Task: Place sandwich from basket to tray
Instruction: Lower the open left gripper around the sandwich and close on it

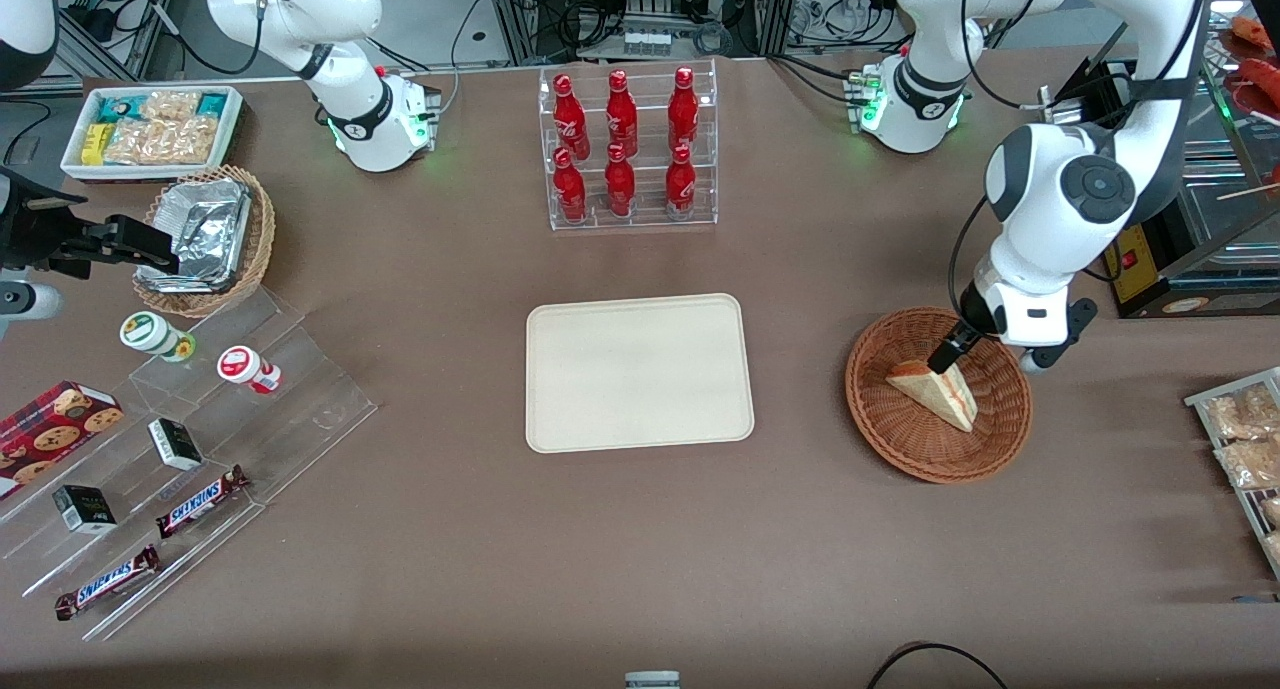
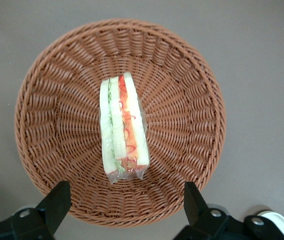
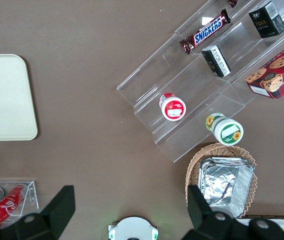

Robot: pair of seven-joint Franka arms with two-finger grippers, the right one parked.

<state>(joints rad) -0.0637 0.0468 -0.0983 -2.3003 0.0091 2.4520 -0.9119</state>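
- gripper (image 1: 948,354): the wrist housing is covering all but one dark finger in the front view; only the finger ends are showing in the left wrist view, the picture's edge cutting off the rest.
- basket (image 1: 905,429): the arm is hiding the rim part above the gripper.
- sandwich (image 1: 935,393): the finger is overlapping its upper corner; whether they are touching is not clear.

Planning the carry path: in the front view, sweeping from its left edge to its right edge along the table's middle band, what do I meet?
Red-capped cup → tray → basket → sandwich, with the open gripper above it.
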